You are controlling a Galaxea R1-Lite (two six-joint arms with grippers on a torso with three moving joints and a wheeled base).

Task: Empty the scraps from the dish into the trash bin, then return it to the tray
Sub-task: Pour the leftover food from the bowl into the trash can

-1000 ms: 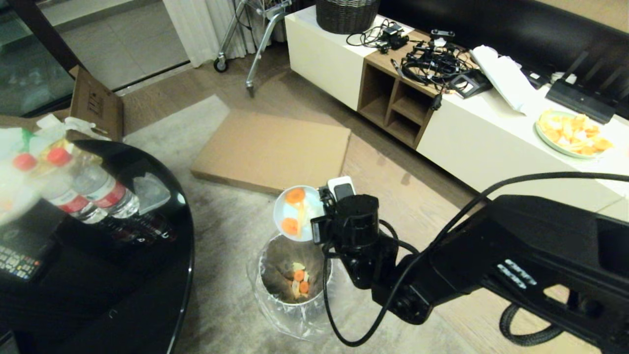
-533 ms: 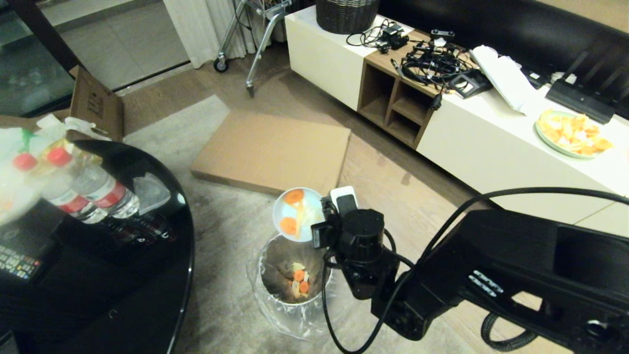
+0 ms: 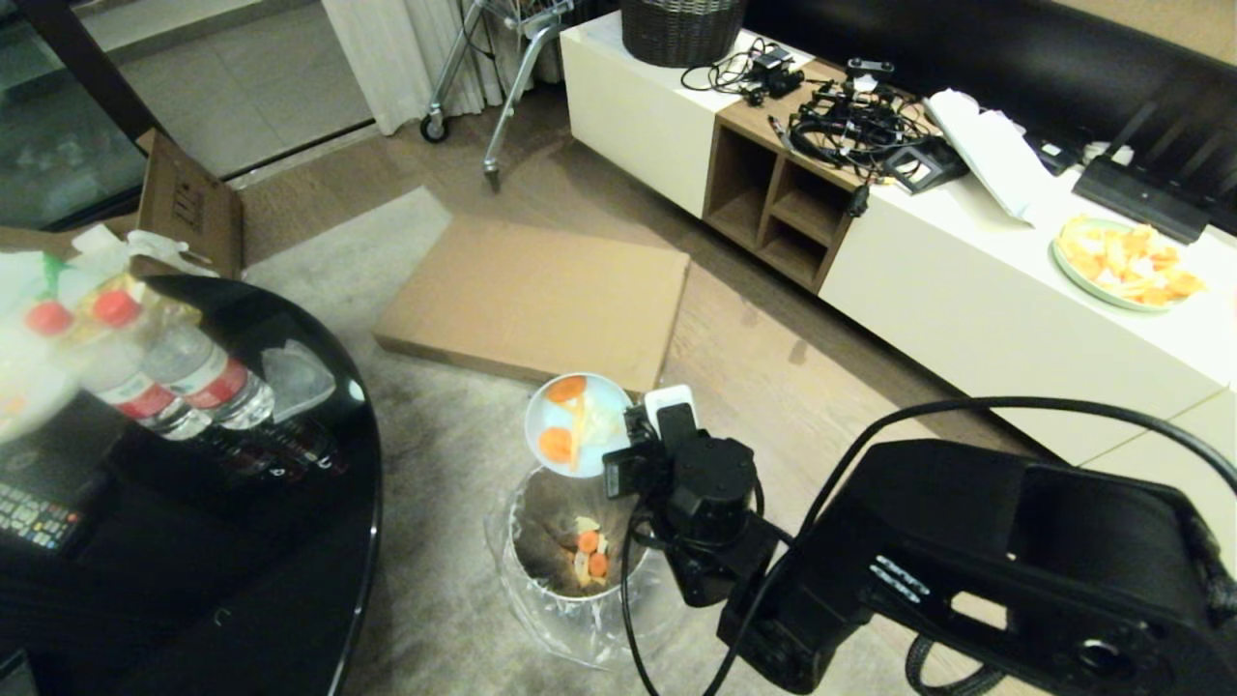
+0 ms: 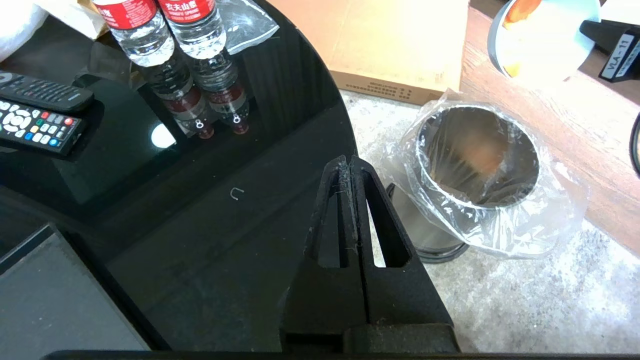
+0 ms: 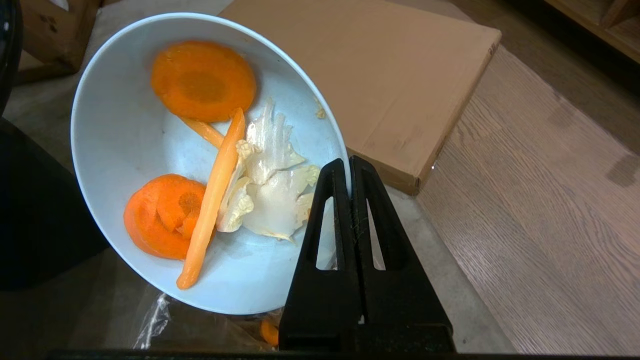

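Observation:
My right gripper (image 3: pixel 628 437) (image 5: pixel 348 164) is shut on the rim of the dish (image 3: pixel 589 454) (image 5: pixel 125 135), a pale blue-white bowl. The dish hangs steeply tilted over the far rim of the trash bin (image 3: pixel 527 570) (image 4: pixel 440 150). The scraps (image 5: pixel 203 80) still cling inside the dish: two carrot slices, a carrot strip and pale cabbage bits. More scraps (image 3: pixel 589 563) lie at the bin's bottom. My left gripper (image 4: pixel 348 162) is shut and empty, parked over the edge of the black table (image 4: pixel 225 210). A corner of the dark grey tray (image 4: pixel 45 300) shows on that table.
Two water bottles (image 3: pixel 184 372) and remote controls (image 4: pixel 35 117) stand on the black table at the left. A flat cardboard box (image 3: pixel 532 295) lies on the floor beyond the bin. The white cabinet (image 3: pixel 947 290) at the right carries cables and a plate of orange pieces (image 3: pixel 1126 261).
My right wrist has turned and sunk closer to the bin, and the dish has shifted slightly left with it. The scraps have stayed in the dish.

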